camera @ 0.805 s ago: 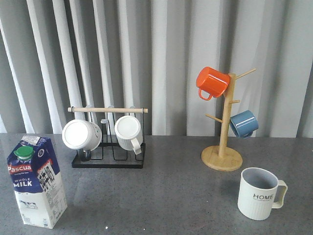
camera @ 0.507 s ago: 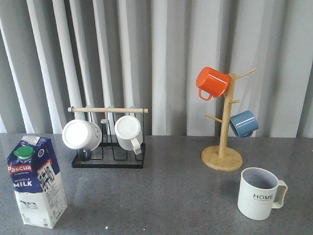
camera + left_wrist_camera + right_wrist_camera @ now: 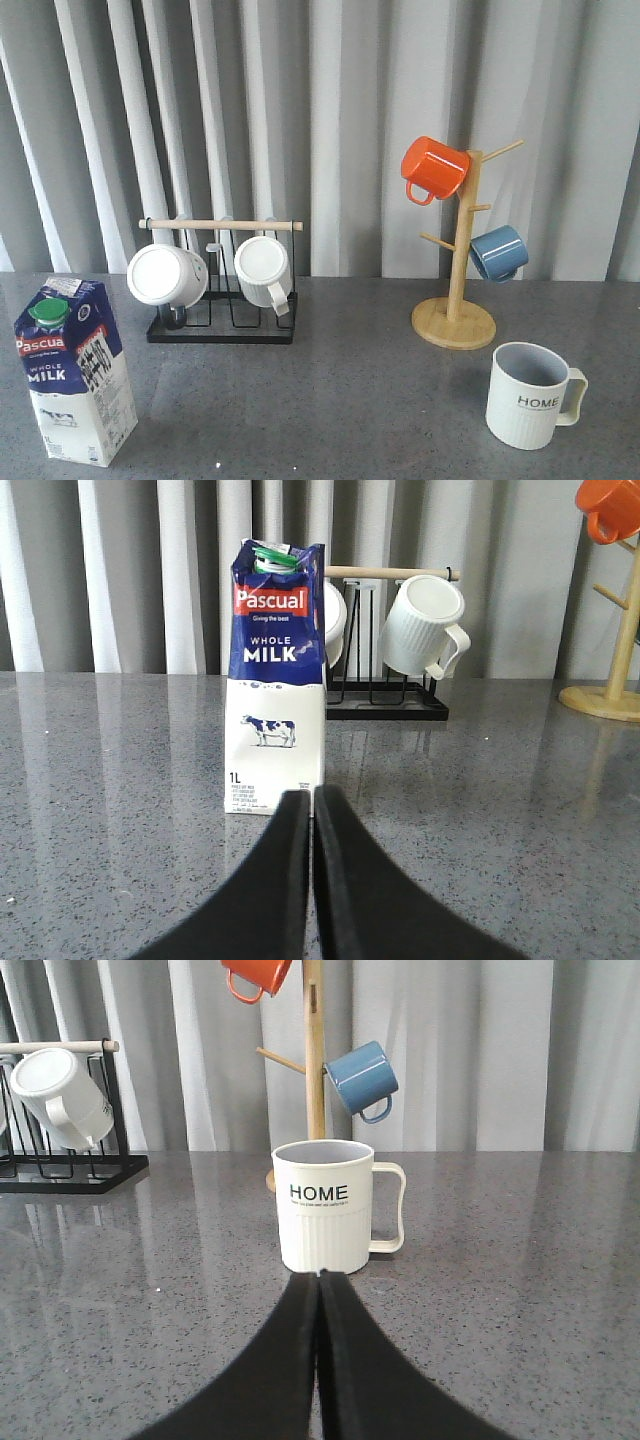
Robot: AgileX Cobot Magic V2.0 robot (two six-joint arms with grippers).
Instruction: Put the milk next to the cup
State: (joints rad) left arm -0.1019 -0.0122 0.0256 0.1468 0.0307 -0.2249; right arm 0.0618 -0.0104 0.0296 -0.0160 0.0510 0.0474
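Observation:
The milk (image 3: 75, 372), a blue and white carton with a green cap, stands upright at the front left of the grey table; it also shows in the left wrist view (image 3: 276, 680). The cup (image 3: 532, 396), a cream ribbed mug marked "HOME", stands at the front right with its handle to the right; it also shows in the right wrist view (image 3: 324, 1205). My left gripper (image 3: 311, 798) is shut and empty, above the table in front of the carton. My right gripper (image 3: 320, 1280) is shut and empty, above the table in front of the cup. Neither gripper shows in the front view.
A black wire rack (image 3: 222, 327) with a wooden bar holds two white mugs (image 3: 167, 275) at the back left. A wooden mug tree (image 3: 455, 322) at the back right carries an orange mug (image 3: 434, 168) and a blue mug (image 3: 498, 252).

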